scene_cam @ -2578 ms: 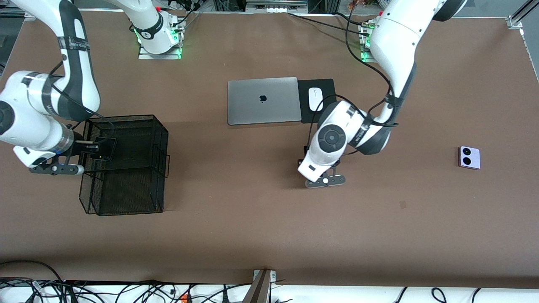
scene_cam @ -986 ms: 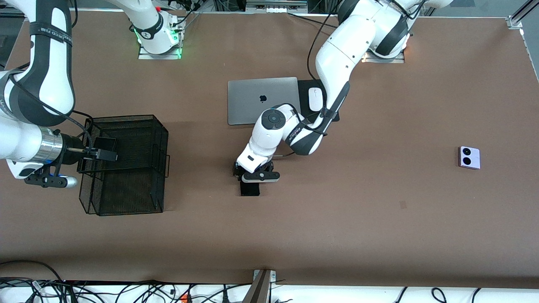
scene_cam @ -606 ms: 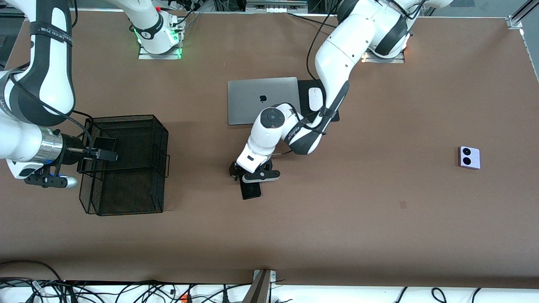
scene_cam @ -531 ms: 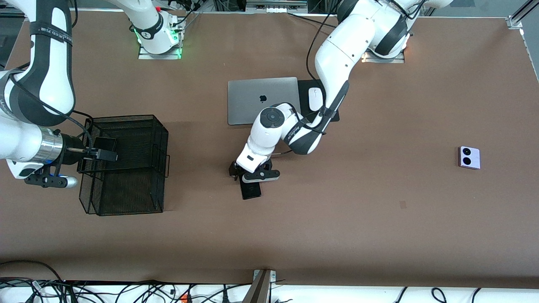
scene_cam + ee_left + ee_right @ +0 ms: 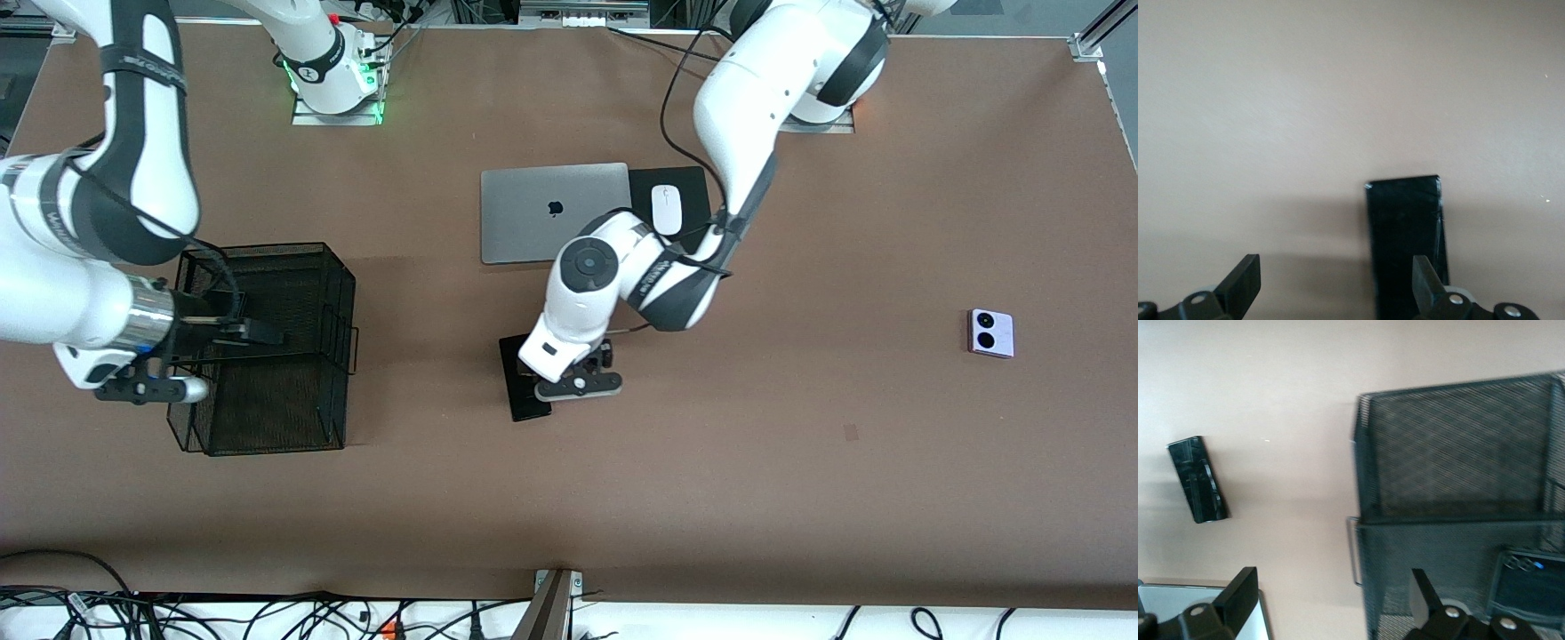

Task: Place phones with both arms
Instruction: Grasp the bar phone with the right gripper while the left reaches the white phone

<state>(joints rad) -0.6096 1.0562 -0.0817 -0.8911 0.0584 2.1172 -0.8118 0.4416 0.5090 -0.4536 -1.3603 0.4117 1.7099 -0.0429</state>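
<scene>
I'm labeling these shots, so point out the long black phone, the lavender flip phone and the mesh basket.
black slab phone (image 5: 518, 375), front view, bare end.
lavender flip phone (image 5: 990, 332), front view, cover middle.
black mesh basket (image 5: 340, 284), front view, side wall.

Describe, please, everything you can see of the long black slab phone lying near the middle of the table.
The black slab phone is a long glossy rectangle lying flat on the brown table, nearer the front camera than the silver laptop. The open left gripper hangs just above it, off to one side, not gripping it.
</scene>
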